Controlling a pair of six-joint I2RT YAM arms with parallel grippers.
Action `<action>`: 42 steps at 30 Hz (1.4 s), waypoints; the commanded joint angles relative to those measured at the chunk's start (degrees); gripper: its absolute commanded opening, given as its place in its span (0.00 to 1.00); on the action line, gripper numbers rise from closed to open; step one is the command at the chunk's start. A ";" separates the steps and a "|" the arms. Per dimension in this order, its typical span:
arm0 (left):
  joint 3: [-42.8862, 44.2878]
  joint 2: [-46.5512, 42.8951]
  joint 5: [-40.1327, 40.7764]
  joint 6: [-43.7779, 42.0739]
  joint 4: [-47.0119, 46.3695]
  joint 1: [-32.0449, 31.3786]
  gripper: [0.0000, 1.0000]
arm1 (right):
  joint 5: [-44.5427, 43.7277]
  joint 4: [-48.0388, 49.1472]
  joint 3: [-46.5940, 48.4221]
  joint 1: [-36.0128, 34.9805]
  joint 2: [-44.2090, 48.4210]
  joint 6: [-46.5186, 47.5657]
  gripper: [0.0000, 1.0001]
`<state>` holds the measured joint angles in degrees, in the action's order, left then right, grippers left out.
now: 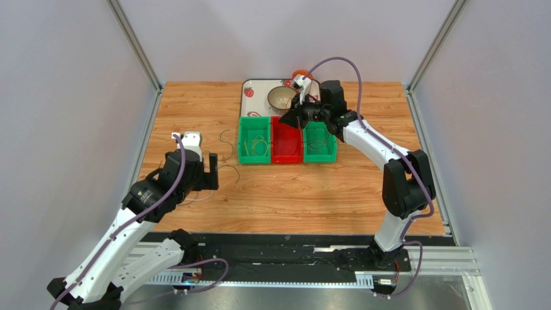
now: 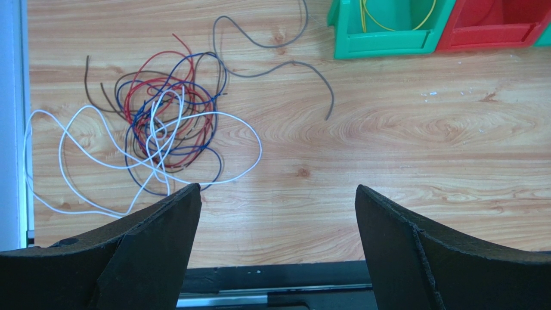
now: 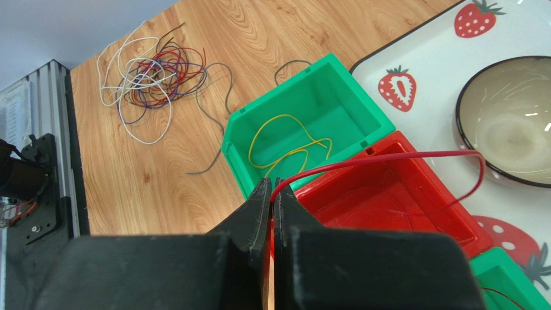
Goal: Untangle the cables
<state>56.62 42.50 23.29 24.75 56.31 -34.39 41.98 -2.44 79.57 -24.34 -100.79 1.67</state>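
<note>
Left gripper point(image 2: 277, 194) is spread wide over the table point(image 2: 420, 161), holding nothing; the tangle of cables point(image 2: 162, 126) (red, white, blue, dark) lies on the wood just past its left finger; a loose grey cable point(image 2: 284, 64) curls beside the pile; a yellow cable point(image 3: 291, 139) sits in the left green bin point(image 3: 310, 97); right gripper point(image 3: 272, 190) is pinched tight on a red cable point(image 3: 388, 158) arcing over the red bin point(image 3: 362, 206).

A: anyone spot any writing, brand names or numbers anywhere on this setup?

B: nope, nothing readable from any of the three cameras. closest thing to a marking is the small logo print on the left arm's black motor, and that's too tiny to make out.
</note>
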 commanded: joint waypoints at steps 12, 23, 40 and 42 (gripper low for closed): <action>-0.02 0.13 0.53 -0.23 -1.12 0.20 0.97 | 1.98 2.18 0.50 0.61 -5.38 -5.10 0.00; -0.02 0.21 0.53 -0.23 -1.12 0.20 0.97 | -21.38 -15.48 6.38 -3.07 -8.45 -6.33 0.00; -0.02 -0.84 0.53 -0.23 -1.21 0.20 0.97 | -29.15 -38.87 25.46 -6.25 -21.47 -10.72 0.18; -0.02 -0.93 0.44 -0.23 -1.21 0.20 0.97 | -28.79 -38.61 25.37 -6.42 -20.41 -11.25 0.23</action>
<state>56.62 42.11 23.29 24.75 56.31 -34.39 13.52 -38.81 102.69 -30.33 -122.52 -7.86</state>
